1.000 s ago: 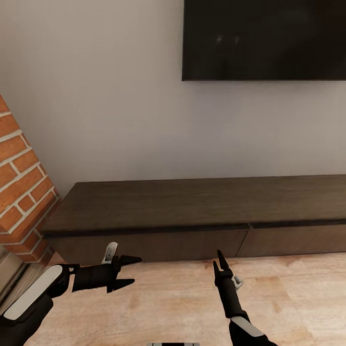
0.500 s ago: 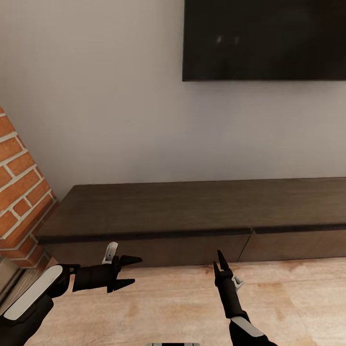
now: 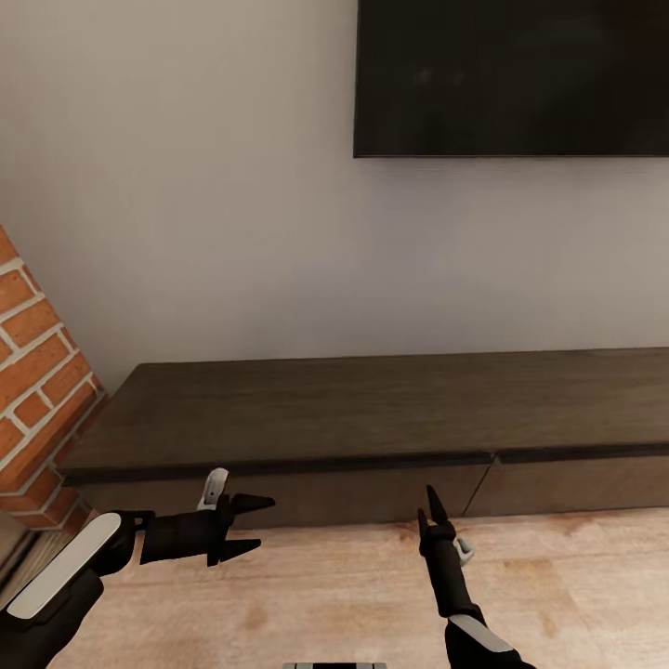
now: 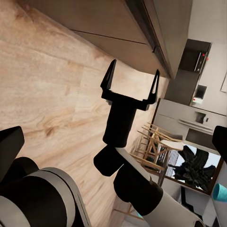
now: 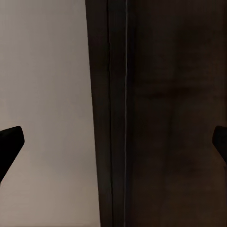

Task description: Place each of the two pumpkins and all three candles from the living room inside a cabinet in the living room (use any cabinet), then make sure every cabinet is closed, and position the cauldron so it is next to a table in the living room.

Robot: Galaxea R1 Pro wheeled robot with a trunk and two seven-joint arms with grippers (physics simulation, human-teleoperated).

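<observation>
Both arms are matte black with light grey-white panels set along the forearms. The left gripper (image 3: 243,528) ends in two short black pointed fingers, with a small pale grey tab sticking up beside the wrist. The right gripper (image 3: 430,514) has slim black tapered fingers (image 4: 109,75) on a squared black crossbar, above a rounded black cylindrical wrist; a small pale piece, possibly a clip, sits beside it.

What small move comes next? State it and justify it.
Probably reach the right gripper forward to the cabinet drawer front to open it: both grippers are open and empty, the left gripper too, and the drawers look shut.
</observation>
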